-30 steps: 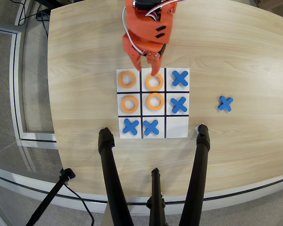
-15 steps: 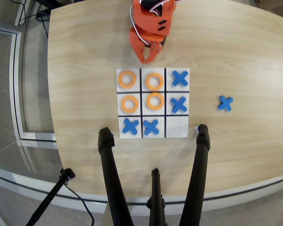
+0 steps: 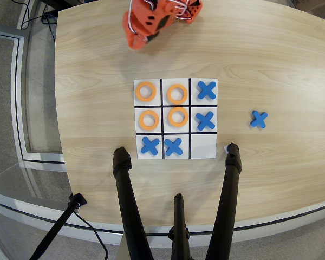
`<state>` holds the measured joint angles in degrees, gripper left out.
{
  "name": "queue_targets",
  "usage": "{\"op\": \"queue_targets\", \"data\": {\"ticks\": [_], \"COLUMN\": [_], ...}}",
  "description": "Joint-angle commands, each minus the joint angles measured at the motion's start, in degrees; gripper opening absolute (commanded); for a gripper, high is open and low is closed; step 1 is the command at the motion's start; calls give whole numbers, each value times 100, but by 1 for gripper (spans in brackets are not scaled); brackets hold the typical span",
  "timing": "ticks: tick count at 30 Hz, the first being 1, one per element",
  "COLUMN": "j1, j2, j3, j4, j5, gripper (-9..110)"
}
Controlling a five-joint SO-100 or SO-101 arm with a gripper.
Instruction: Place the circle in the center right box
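Back went your gripper (image 3: 136,43), off the board's far edge and away to the left over bare table (image 3: 276,59); its jaws were shut. Nothing hung from it. Your circle (image 3: 149,119) sat inside the center right box (image 3: 140,110). One careless swing back could have knocked the rings askew.
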<state>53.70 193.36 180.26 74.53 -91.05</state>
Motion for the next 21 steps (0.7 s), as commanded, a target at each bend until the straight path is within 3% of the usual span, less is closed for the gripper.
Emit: {"op": "queue_targets", "data": {"ticks": [1,10,21], "j1": [1468,3788,4034], "j2": [105,105,105], "j3": [325,325,325], "j4": [-18,0,0], "j5": [0,9,18], "gripper": [0,0,0]}}
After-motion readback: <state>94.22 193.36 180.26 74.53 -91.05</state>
